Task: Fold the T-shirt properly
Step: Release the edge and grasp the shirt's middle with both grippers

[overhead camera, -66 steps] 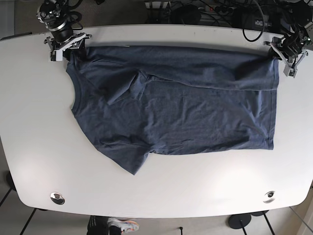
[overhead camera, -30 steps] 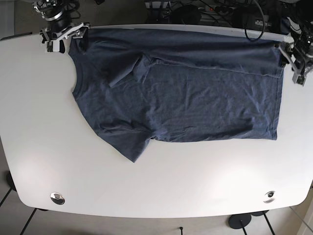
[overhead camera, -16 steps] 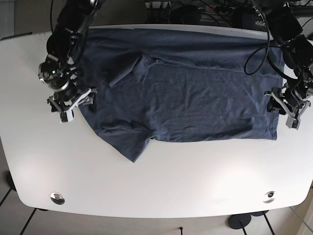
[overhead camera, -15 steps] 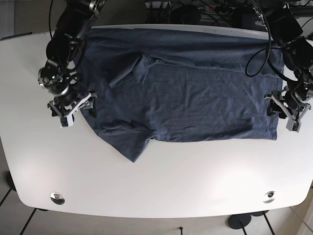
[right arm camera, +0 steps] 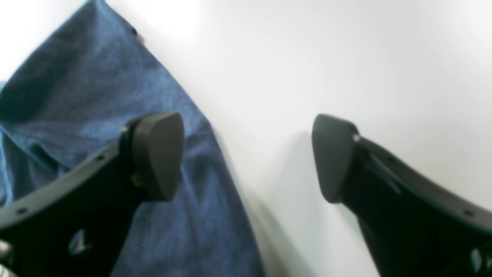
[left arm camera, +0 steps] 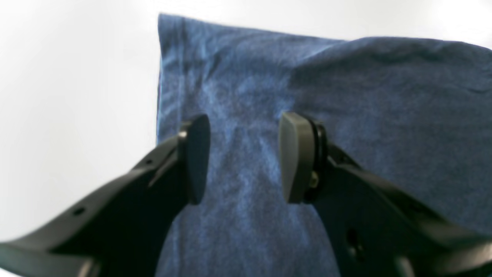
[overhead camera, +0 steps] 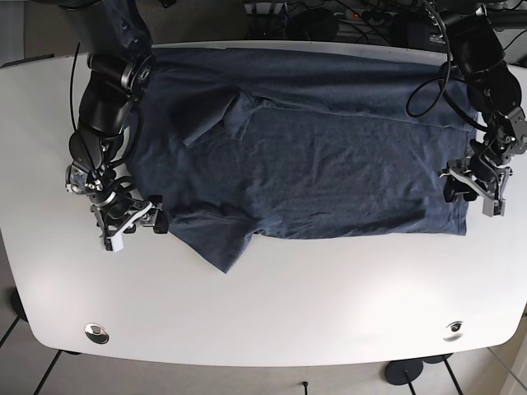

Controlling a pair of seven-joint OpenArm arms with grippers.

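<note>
While the blue T-shirt (overhead camera: 305, 148) lies spread flat across the white desk (overhead camera: 272, 313), its top edge lies along the far edge of the desk at 12 o'clock. Left pincer (left arm camera: 242, 157) gapes empty above the hem corner at 3 o'clock; right pincer (right arm camera: 246, 157) stands wide and empty, straddling the blurred shirt edge at 9 o'clock.

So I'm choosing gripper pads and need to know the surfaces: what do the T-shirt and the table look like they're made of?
T-shirt: soft heathered navy knit, probably cotton jersey; it wrinkles and drapes, with a mottled weave in the wrist views. Table: smooth white hard top, likely laminate, with a slight sheen and soft reflections.
</note>
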